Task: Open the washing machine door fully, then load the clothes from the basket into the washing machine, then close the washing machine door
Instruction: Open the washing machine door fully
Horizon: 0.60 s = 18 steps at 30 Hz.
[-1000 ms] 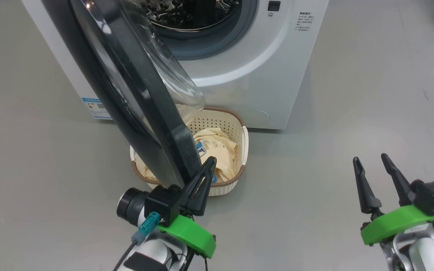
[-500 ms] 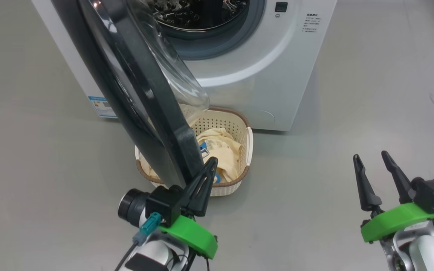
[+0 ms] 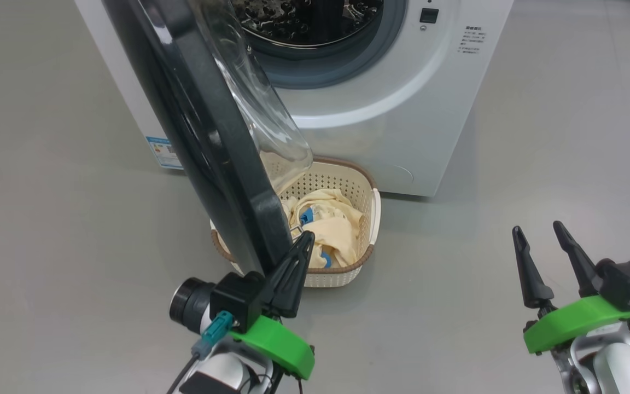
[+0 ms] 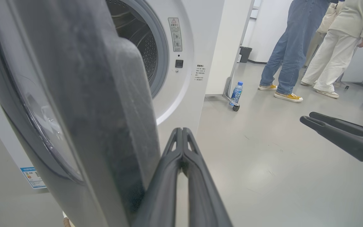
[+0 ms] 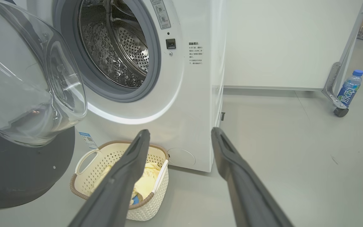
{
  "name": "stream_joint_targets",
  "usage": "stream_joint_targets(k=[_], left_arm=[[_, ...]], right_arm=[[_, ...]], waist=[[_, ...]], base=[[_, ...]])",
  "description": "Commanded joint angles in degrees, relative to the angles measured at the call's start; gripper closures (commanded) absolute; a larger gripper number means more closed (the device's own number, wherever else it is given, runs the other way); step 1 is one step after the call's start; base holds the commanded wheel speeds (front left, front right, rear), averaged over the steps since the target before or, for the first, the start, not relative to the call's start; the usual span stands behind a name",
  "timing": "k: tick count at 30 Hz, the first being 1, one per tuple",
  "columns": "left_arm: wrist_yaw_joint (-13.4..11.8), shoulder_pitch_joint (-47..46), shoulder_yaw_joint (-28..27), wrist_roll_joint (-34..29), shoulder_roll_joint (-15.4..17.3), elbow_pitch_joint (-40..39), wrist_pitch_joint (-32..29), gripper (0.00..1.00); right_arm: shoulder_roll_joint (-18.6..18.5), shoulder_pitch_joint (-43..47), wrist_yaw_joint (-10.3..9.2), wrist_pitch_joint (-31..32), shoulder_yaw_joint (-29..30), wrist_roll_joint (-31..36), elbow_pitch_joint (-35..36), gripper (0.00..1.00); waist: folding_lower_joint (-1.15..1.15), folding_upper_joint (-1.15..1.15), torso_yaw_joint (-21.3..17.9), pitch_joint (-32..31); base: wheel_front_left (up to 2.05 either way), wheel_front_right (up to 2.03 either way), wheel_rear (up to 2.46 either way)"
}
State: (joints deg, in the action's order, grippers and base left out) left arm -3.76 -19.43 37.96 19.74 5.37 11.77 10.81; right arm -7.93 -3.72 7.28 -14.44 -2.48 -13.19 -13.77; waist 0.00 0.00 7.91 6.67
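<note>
Swinging slightly wider, the washing machine door (image 3: 222, 164) is hanging over the basket (image 3: 374, 216); probably heavy, rigid, best pushed at its rim beside the pressed-together left gripper (image 3: 307, 238); right gripper (image 3: 537, 227) spread.

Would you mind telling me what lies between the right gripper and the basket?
The head view shows a bare stretch of grey floor between the right gripper and the basket, with nothing standing on it.
</note>
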Motion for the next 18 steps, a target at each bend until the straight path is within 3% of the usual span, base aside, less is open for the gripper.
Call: stream_joint_targets(k=[1,18], left_arm=[[-1.3,-1.6,-3.3,0.5,2.0,-1.6,0.0,1.00],[-3.6,-0.1,-4.1,0.9,3.6,-3.4,-0.3,1.00]], right_arm=[[-0.8,-1.7,0.21,-0.6,-1.1,-0.4,1.5,0.00],[-1.3,-1.1,0.21,-0.6,-1.4,-0.4,1.2,0.00]], waist=[[0.00,0.00,0.3,-0.1],[0.00,0.00,2.8,-0.6]], base=[[0.00,0.00,0.00],[0.00,0.00,0.00]])
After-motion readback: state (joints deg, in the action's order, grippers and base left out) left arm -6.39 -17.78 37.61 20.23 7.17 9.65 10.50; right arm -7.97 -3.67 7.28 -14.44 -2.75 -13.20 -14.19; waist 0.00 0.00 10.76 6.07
